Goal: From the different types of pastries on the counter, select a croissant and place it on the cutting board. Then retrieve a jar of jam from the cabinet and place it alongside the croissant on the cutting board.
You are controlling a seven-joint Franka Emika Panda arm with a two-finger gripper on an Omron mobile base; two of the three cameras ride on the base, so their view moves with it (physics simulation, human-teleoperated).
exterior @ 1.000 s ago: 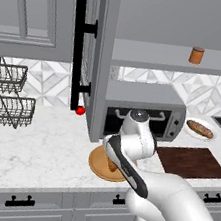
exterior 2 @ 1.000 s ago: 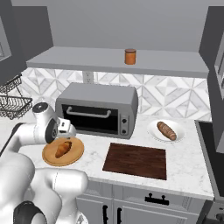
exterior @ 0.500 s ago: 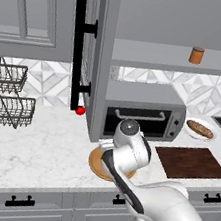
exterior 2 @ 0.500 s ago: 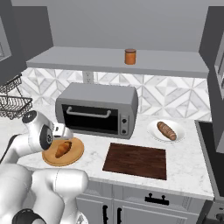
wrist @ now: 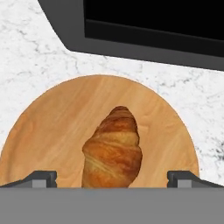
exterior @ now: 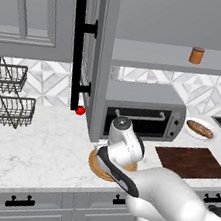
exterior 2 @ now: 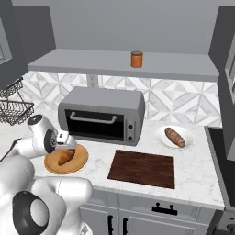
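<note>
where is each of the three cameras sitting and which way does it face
Left base view: behind the arm to its left, facing forward and down over the counter; the white arm rises from lower right.
Right base view: behind the arm to its right, facing the toaster oven and cutting board; the arm rises from lower left, the gripper over the croissant.
Hand view: on the hand, looking down at the croissant between the open dark fingertips.
Both base views share the jar of jam on the shelf.

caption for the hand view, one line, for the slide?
Open gripper poised over the croissant on the round wooden board, toaster oven just beyond on the marble counter.
</note>
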